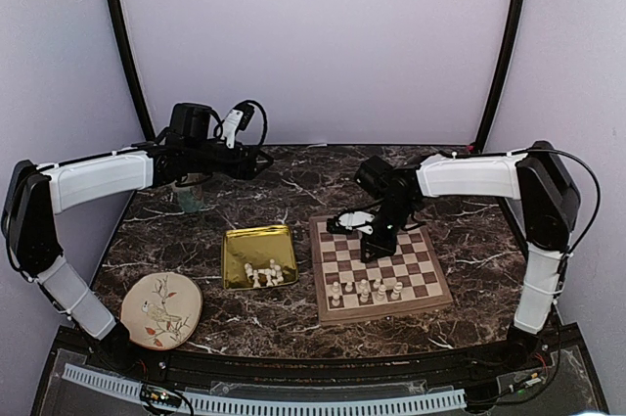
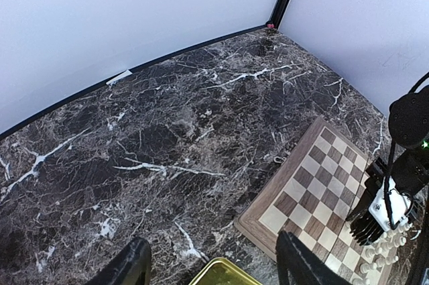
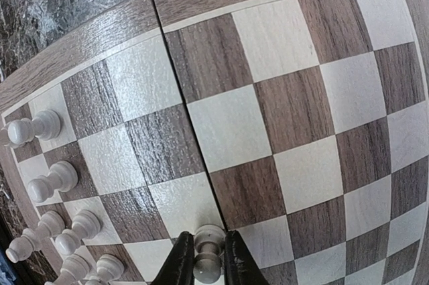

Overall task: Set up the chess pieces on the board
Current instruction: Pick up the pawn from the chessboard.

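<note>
Right gripper (image 3: 208, 270): closed on one cream chess piece (image 3: 208, 255), at the board (image 3: 281, 104) | left gripper (image 2: 214, 261): jaws apart, nothing between them, raised above the marble table (image 2: 167, 131) | board: several standing pieces (image 1: 367, 289) in its near rows | gold tray (image 1: 245, 245): cluster of loose pieces (image 1: 266, 272) | bird plate (image 1: 161, 310): front left.

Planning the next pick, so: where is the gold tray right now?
In the top view the gold tray lies just left of the chessboard and up-right of the round bird plate, with loose white chess pieces in its near half.
</note>
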Available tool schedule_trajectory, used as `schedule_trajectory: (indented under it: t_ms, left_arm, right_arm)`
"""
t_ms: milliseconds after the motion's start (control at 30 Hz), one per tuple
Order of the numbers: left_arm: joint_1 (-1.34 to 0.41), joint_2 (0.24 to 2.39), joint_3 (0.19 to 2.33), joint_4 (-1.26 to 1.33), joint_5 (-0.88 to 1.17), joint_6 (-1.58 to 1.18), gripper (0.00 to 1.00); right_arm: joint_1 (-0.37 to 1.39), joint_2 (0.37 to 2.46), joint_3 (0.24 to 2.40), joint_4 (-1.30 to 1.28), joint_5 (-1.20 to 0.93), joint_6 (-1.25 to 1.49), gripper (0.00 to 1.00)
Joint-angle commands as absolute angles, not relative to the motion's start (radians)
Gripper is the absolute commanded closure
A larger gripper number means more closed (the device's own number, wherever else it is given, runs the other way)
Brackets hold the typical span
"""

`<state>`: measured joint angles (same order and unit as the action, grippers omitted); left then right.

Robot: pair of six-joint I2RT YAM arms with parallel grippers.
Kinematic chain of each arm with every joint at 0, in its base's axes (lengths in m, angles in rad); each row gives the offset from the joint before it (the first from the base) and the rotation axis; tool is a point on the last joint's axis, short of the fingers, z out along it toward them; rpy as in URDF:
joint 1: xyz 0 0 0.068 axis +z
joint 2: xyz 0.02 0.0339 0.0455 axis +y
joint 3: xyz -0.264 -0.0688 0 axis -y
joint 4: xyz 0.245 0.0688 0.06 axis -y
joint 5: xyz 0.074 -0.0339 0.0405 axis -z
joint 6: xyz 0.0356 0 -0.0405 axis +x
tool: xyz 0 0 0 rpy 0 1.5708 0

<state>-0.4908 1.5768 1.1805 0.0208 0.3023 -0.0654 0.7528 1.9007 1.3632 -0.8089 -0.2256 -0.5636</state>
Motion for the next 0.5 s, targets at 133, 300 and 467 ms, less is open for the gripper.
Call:
schedule_trajectory:
  t_ms: [133,300,467]
  left_arm:
    - [-0.490,1.566,1.172,0.032,0.332,-0.081,0.35]
    - [-0.490,1.572,1.175,0.028,0.334,-0.080,0.36]
    - [-0.490,1.572,1.178,0.024,0.340,-0.075,0.36]
  right_arm:
    - [0.747,1.865,1.374,-0.821,-0.222,-0.548,0.90]
    - [0.724,1.762,1.308,-0.812,-0.210,-0.553,0.92]
    - [0.694,1.649,1.204,-0.810,-0.210,-0.580,0.92]
